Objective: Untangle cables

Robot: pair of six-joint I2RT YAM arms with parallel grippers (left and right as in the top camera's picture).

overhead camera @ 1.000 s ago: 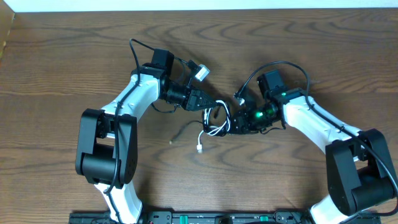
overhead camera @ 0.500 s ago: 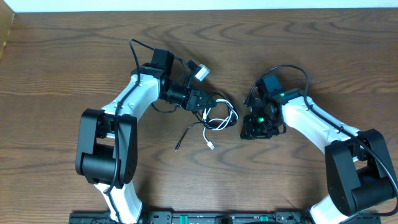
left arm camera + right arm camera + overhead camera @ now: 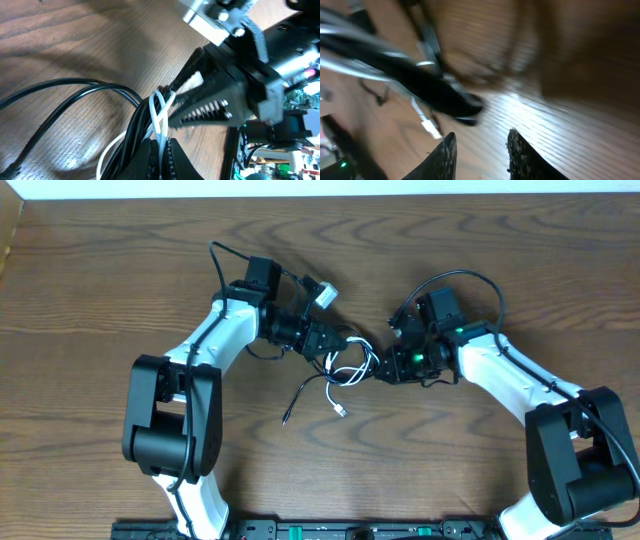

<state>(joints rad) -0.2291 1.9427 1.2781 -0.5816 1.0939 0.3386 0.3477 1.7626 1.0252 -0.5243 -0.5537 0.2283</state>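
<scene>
The black cable and the white cable hang tangled in loops above the table between my two arms. My left gripper is shut on the tangle; in the left wrist view its fingers pinch the white cable, with strands of the black cable running alongside. My right gripper stands open at the right side of the tangle. Its toothed jaws gape right at the top of the white loop. The right wrist view is blurred; the gripper holds nothing, and a dark cable crosses ahead of it.
The brown wooden table has only the cables and the arms over it. The cables' loose plug ends trail toward the front, black on the left and white on the right. Thick black wires loop off each arm's wrist.
My right gripper left the tangle, pulling back to the right, and has now returned to its right edge. The loose cable ends shifted slightly right. My left gripper kept its grip.
</scene>
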